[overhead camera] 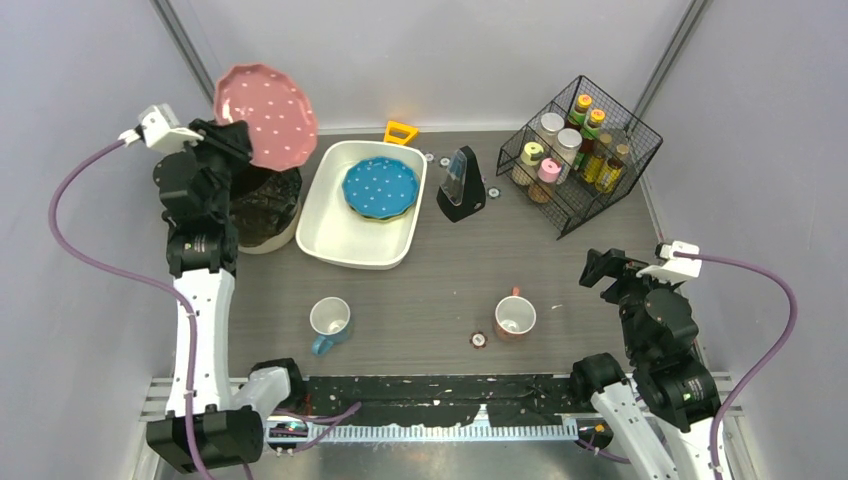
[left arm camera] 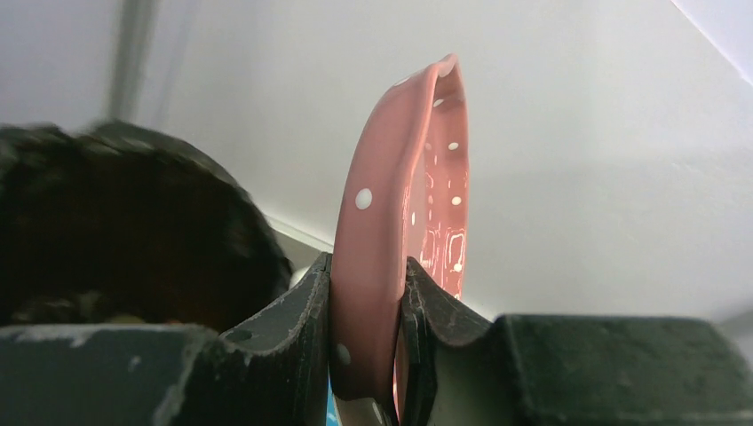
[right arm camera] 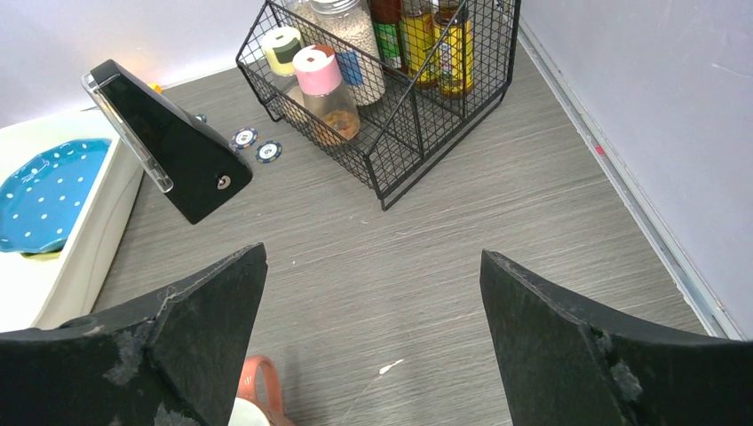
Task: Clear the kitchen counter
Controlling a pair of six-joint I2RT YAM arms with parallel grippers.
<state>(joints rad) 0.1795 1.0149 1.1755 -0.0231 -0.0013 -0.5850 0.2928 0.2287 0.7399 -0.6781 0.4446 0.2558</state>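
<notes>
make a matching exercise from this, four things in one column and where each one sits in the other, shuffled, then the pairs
1. pink plate
2. blue plate
3. blue-handled mug
4. pink-lidded jar

A. inside the wire rack
B. standing on the kitchen counter
C. clamped in the left gripper
D. lying in the white tub

Pairs: 1-C, 2-D, 3-B, 4-A

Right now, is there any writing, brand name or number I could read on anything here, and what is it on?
No text is readable in any view.
Bottle labels in the wire rack: too small and blurred to read.
Round discs on the kitchen counter: centre mark, too small to read.
Pink plate in the left gripper: white dots only.
</notes>
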